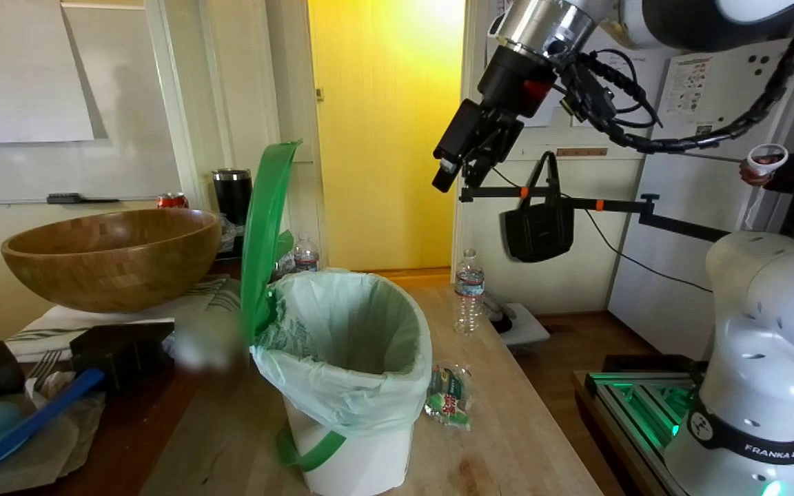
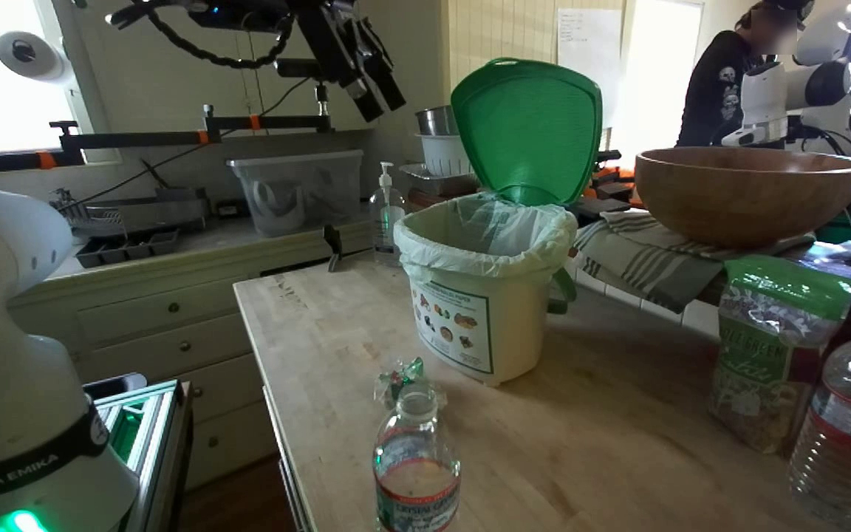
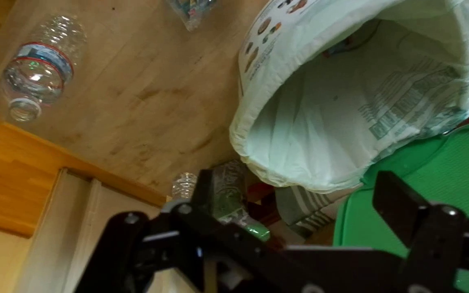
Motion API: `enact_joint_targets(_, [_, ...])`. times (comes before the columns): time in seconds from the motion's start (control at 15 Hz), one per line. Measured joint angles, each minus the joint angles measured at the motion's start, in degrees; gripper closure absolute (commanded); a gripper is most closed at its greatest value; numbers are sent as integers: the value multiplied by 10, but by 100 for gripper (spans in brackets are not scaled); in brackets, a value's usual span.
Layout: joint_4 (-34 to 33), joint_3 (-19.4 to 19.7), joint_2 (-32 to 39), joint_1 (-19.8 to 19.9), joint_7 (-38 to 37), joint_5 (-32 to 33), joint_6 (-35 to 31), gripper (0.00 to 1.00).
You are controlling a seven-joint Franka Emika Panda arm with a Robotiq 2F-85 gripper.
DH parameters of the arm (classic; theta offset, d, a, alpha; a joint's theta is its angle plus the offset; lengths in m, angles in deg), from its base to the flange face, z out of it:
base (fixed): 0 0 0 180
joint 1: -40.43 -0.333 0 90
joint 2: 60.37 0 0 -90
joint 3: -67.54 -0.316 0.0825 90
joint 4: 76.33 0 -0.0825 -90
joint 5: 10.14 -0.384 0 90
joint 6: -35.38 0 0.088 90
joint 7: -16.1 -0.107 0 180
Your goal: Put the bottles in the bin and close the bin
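Plastic, clear and ribbed: bottle one (image 2: 418,480), in the foreground of an exterior view, stands upright on the surface (image 2: 580,458); its label band is edged in red. Bottle two (image 2: 850,436), of matching form, stands upright just beside one green-topped pouch (image 2: 769,351). Next lies one wrapped packet (image 2: 404,375), near the bin (image 2: 518,332). Bottle count outside the bin: two. Bin count: one, off-white, with a whitish-green bag (image 2: 484,260) folded over its rim and one green lid (image 2: 532,133) raised. Inside, in the wrist view, a red-and-blue patch (image 3: 337,48) is too small to identify. Above bin level: one end effector (image 3: 293,191), released, fingers (image 3: 397,203) spread apart. Farther: one wooden bowl (image 2: 743,199) on a striped towel (image 2: 647,258).
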State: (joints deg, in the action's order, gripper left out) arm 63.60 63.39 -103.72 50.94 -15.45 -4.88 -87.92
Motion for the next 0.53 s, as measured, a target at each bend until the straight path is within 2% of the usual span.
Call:
enact_joint_targets(0.27, [30, 39, -17, 24, 13, -7, 0, 0])
enact_joint_targets(0.53, [26, 29, -16, 26, 13, -7, 0, 0])
